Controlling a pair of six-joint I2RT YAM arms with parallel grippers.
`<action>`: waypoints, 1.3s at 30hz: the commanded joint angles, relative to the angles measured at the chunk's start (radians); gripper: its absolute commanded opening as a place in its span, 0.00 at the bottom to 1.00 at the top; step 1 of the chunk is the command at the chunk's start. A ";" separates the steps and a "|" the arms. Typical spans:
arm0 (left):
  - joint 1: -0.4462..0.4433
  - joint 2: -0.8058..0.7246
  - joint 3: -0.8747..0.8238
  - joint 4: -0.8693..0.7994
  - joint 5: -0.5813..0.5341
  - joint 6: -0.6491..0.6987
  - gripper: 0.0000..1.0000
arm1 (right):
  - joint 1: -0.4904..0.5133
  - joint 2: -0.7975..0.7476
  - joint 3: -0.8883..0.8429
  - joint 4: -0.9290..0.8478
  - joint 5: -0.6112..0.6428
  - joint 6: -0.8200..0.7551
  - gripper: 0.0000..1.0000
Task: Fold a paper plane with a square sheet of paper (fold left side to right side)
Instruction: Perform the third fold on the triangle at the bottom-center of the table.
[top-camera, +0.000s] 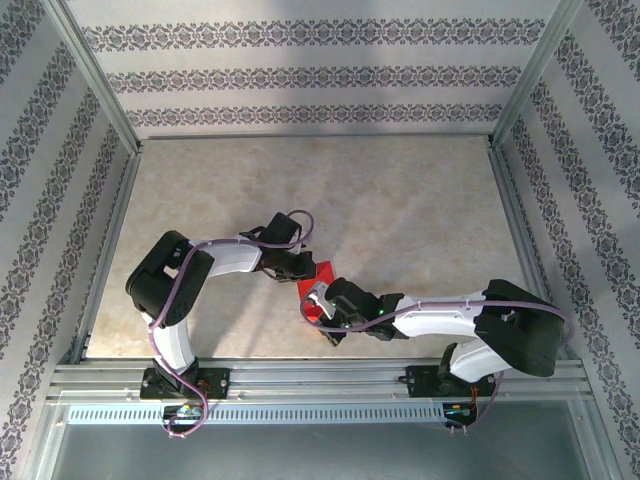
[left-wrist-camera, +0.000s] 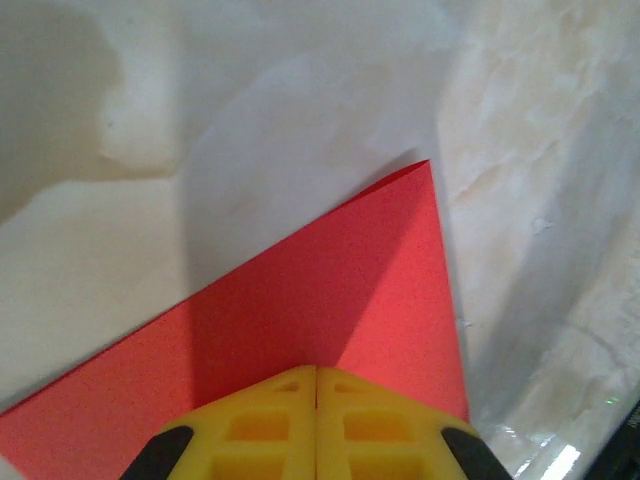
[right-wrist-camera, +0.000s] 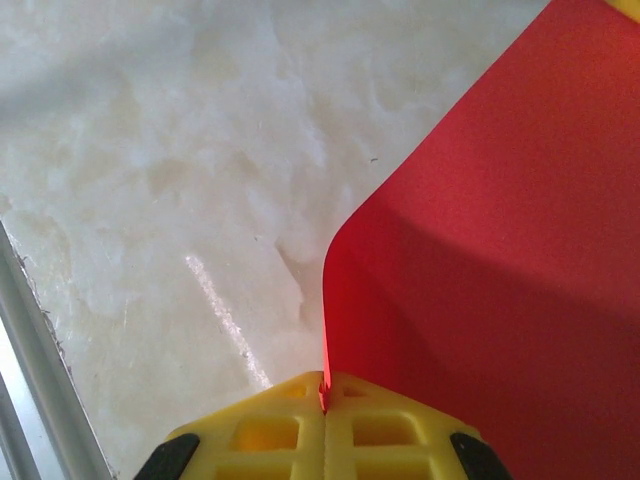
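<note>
The square sheet of paper (top-camera: 323, 271), bright red, sits between my two grippers near the table's front middle. My left gripper (top-camera: 300, 268) meets it from the left. In the left wrist view its yellow fingertips (left-wrist-camera: 317, 372) are pressed together at the sheet (left-wrist-camera: 330, 290), which lies flat under them; one pointed corner lies farther out on the table. My right gripper (top-camera: 322, 300) comes in from the right. Its jaws (right-wrist-camera: 324, 380) pinch a raised edge of the sheet (right-wrist-camera: 500, 250), with red showing in the seam and the paper curving up off the table.
The marbled beige tabletop (top-camera: 400, 200) stretches behind and to both sides of the paper. Aluminium frame rails (top-camera: 300, 375) run along the front edge, and patterned walls (top-camera: 300, 80) close in the back and sides. A rail (right-wrist-camera: 40, 370) lies just in front of the right gripper.
</note>
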 joint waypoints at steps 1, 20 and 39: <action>-0.020 0.016 0.014 -0.079 -0.054 0.050 0.08 | -0.021 -0.011 -0.021 0.025 -0.039 0.025 0.00; -0.042 0.053 0.028 -0.130 -0.090 0.091 0.04 | -0.153 -0.038 -0.040 0.024 -0.084 0.117 0.00; -0.045 0.060 0.035 -0.133 -0.091 0.095 0.04 | -0.245 -0.008 -0.025 0.010 -0.084 0.117 0.00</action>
